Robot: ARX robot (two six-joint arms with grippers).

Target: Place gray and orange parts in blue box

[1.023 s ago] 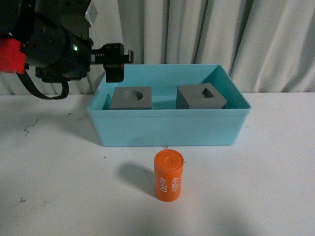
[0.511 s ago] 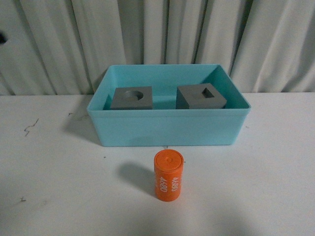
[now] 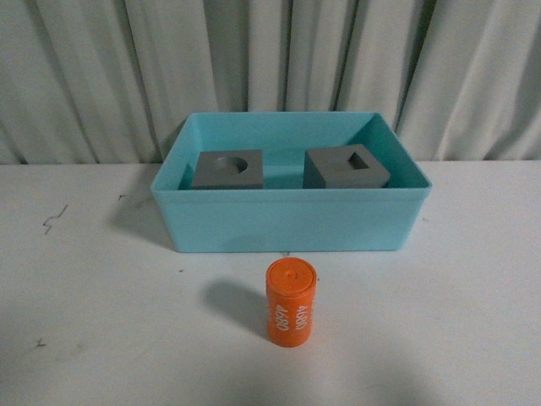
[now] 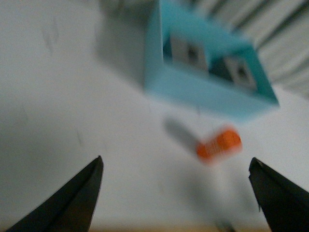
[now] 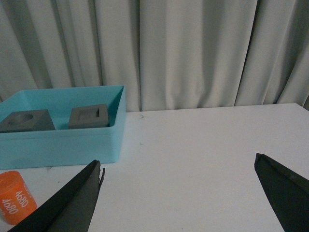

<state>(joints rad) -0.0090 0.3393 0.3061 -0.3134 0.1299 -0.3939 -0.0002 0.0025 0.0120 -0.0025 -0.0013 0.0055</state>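
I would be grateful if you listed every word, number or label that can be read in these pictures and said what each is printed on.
"4680": white digits on the side of the orange cylinder, printed twice in two rows, clearest in the right wrist view.
In the left wrist view the picture is too blurred to read the lettering.
No text shows on the gray cube with the round recess, the gray cube with the square hole or the blue box.

White table (image 3: 84,321), pale pleated curtain (image 3: 279,59)
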